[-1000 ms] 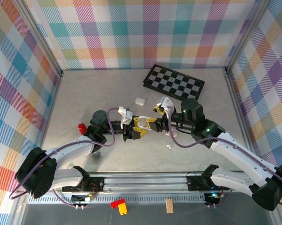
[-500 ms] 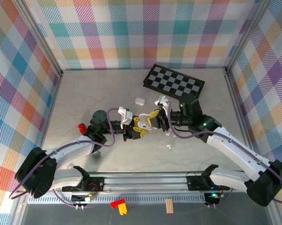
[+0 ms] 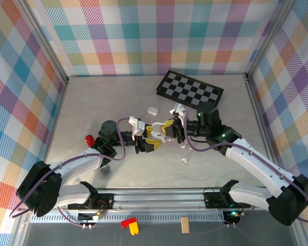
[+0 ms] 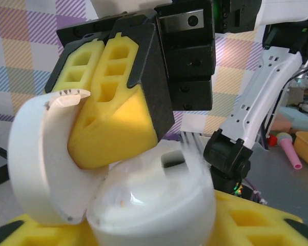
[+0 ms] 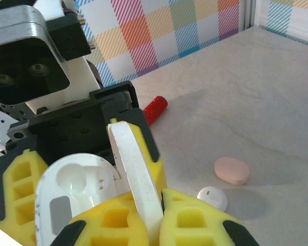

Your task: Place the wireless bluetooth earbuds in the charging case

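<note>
Now that your right fingers point(image 5: 194, 220) have closed, where a second ago they stood open, they pinch the raised lid point(image 5: 136, 174) of the charging case point(image 5: 74, 184). Your left fingers point(image 4: 256, 228), partly open, hold its body in the air above the tabletop point(image 3: 92, 102). So the lid is kept open, and the sockets look empty. Tiny white earbuds lie on the tabletop nearby, not yet inserted.

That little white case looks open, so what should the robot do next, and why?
Probably the right gripper should let go of the lid and reach for an earbud lying on the table. The charging case sits open between the left gripper's pads, and its wells look empty.
</note>
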